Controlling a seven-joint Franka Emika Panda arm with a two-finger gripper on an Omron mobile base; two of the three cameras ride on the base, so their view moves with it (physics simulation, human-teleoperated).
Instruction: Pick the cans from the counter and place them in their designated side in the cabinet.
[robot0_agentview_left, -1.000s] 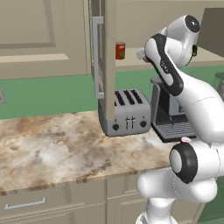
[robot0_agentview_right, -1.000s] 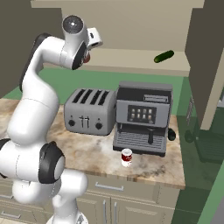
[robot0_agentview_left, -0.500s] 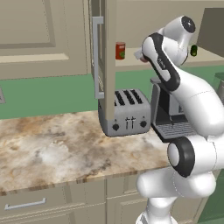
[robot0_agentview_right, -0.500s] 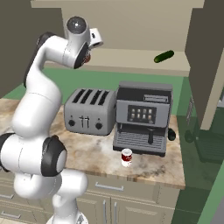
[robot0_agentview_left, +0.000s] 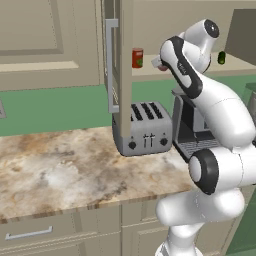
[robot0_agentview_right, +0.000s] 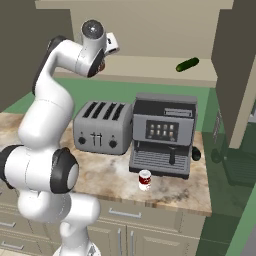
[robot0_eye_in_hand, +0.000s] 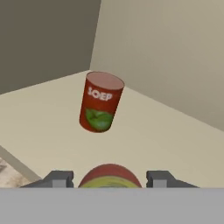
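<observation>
Can (robot0_eye_in_hand: 109, 176) clamped between gripper (robot0_eye_in_hand: 109, 179) fingers.

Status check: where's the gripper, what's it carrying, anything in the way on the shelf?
Gripper shut on can, over cabinet shelf. Second can on counter. Tall red can stands ahead on shelf.

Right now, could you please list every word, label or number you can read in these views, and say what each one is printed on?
"SOEP": white letters on the tall red can standing on the cabinet shelf, above its green patch.
Coffee machine: screen icons too small to read.
Toaster: no readable marks.
Small can on the counter: label too small to read.
</observation>
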